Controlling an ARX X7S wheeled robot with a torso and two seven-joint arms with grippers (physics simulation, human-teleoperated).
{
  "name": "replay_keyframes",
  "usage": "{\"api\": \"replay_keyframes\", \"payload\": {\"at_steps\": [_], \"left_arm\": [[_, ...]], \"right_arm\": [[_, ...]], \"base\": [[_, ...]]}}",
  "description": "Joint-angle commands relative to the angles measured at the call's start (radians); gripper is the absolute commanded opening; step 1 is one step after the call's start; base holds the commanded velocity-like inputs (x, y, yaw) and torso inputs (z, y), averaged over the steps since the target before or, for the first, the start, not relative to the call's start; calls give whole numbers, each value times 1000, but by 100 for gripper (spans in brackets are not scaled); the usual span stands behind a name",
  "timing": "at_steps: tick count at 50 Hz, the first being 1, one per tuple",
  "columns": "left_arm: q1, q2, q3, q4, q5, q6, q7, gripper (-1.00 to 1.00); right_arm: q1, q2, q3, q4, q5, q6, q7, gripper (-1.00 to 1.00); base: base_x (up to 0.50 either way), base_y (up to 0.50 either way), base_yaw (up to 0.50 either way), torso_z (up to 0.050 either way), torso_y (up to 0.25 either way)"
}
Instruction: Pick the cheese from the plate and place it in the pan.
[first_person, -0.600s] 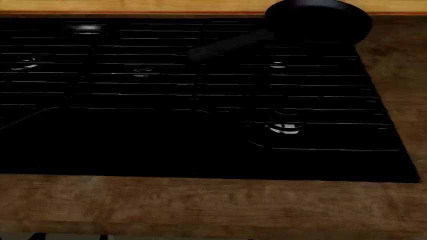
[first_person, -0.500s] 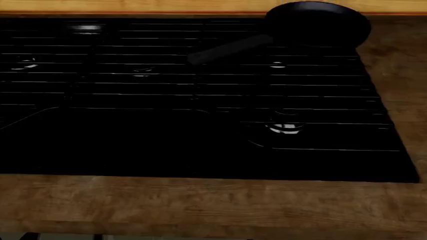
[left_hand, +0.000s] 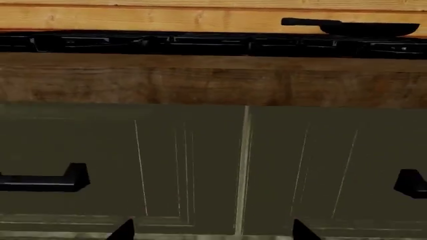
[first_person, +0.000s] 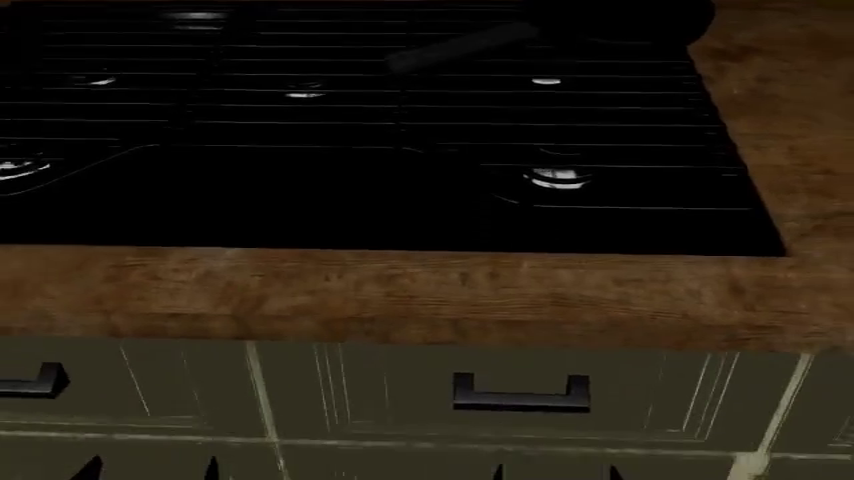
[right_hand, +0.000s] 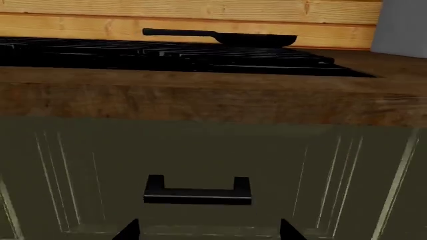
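Note:
The black pan (first_person: 461, 47) sits on the far right burner of the cooktop; the head view shows mainly its long handle, and the bowl is cut off at the top edge. It also shows side-on in the left wrist view (left_hand: 370, 29) and the right wrist view (right_hand: 257, 39). The cheese and the plate are out of view. My left gripper (left_hand: 213, 232) and right gripper (right_hand: 210, 231) are both open and empty. They are held low in front of the drawer fronts, below the counter edge. In the head view only their tips show, left gripper (first_person: 147, 470) and right gripper (first_person: 554, 473).
A black cooktop (first_person: 374, 150) with grates is set in a wooden counter (first_person: 400, 295). Olive drawer fronts with black handles (first_person: 521, 392) stand below it. One handle (right_hand: 197, 192) is just ahead of the right gripper. A wooden backsplash (right_hand: 200, 10) runs behind.
The head view has tilted down: the cooktop and pan have slid up the picture, and the drawer fronts and the tips of both grippers have come into sight at the bottom.

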Motion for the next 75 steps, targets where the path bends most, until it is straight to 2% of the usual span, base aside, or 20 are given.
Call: {"api": "replay_keyframes", "payload": {"at_steps": [1,10,18,35,46,49,53,55,60,64,70,75], "left_arm": [[3,-16,21,-4,-21,6,-23,100],[-27,-23,36,-22,-32,-34,-39,100],[-28,-30,54,-37,-28,-2,-51,100],[-20,-52,71,-8,-58,-20,-67,100],[-65,-58,99,-60,-77,-82,-60,100],[-69,-63,103,-25,-81,-111,-66,100],[-82,-72,101,21,-93,-171,-77,100],[-78,-90,101,117,-111,-247,-77,100],[-110,-119,101,263,-136,-418,-92,100],[-128,-133,94,339,-153,-488,-101,100],[-206,-158,109,482,-156,-657,-132,100],[-296,-165,118,559,-162,-792,-155,100]], "right_arm": [[-6,18,-25,-15,9,19,25,100],[5,36,-40,-31,14,62,32,100],[10,43,-53,-23,19,61,45,100],[4,59,-65,-36,36,73,75,100],[18,68,-80,-45,48,115,81,100],[12,76,-81,-90,45,139,90,100],[8,92,-81,-198,48,225,97,100],[13,102,-85,-257,51,279,95,100],[58,127,-86,-433,68,503,94,100],[102,145,-77,-535,84,637,91,100],[180,153,-32,-648,150,816,71,100],[284,149,4,-764,209,1030,70,100]], "base": [[-500,0,0,0,0],[-92,0,0,0,0],[0,0,0,0,0],[0,0,0,50,8],[1,0,0,50,9],[0,0,0,8,0],[0,0,0,0,0],[0,0,0,0,0],[0,0,0,0,0],[0,0,0,0,0],[0,0,0,0,0],[0,0,0,0,0]]}}
